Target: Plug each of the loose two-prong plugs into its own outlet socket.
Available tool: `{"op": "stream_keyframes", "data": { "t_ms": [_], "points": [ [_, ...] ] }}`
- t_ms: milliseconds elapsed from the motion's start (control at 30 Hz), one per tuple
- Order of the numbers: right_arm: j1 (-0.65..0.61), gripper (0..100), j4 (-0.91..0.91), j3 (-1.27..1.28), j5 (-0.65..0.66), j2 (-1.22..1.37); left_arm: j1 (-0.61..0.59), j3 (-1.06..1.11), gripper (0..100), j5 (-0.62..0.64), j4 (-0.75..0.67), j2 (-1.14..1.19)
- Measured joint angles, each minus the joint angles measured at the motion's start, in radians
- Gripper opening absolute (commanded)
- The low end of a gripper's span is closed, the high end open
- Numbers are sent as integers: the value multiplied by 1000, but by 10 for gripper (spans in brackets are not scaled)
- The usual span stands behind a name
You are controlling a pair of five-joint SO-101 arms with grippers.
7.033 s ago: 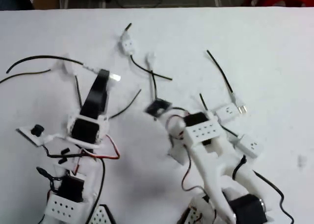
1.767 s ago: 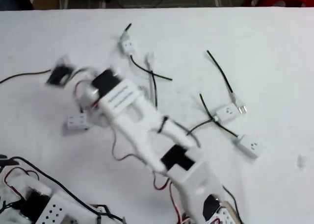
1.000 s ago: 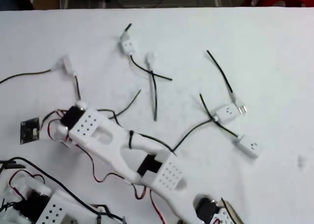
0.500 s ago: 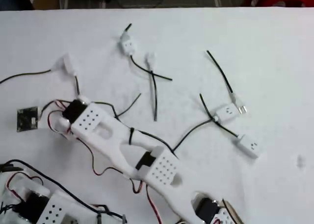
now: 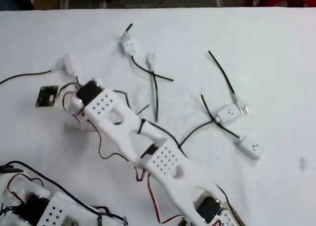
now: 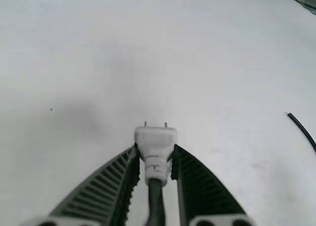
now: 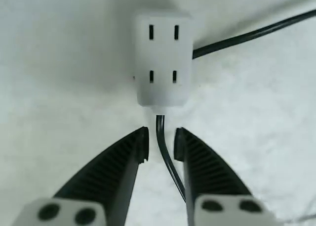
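Between near-shut left jaws, white plug [image 6: 155,142]

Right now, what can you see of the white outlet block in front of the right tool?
The outlet block is white, plastic-looking, rectangular with rounded corners, lying flat on the table, face up. Two pairs of narrow slots show, all empty. Its black cord leaves the near end and runs through the gap of the right tool, which sits just short of the block.
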Motion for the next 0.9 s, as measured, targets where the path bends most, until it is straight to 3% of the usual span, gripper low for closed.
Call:
{"op": "stream_keyframes", "data": {
  "t_ms": [167, 367, 567, 900],
  "points": [
    [-28, 327, -3, -29, -2, 0, -2, 0, 31, 0, 0, 0],
    [-118, 330, -74, -28, -2, 0, -2, 0, 31, 0, 0, 0],
    [-115, 327, -167, -28, -2, 103, -2, 0, 31, 0, 0, 0],
    [-17, 109, -186, -28, -6, 149, -2, 0, 31, 0, 21, 0]
  ]
}}
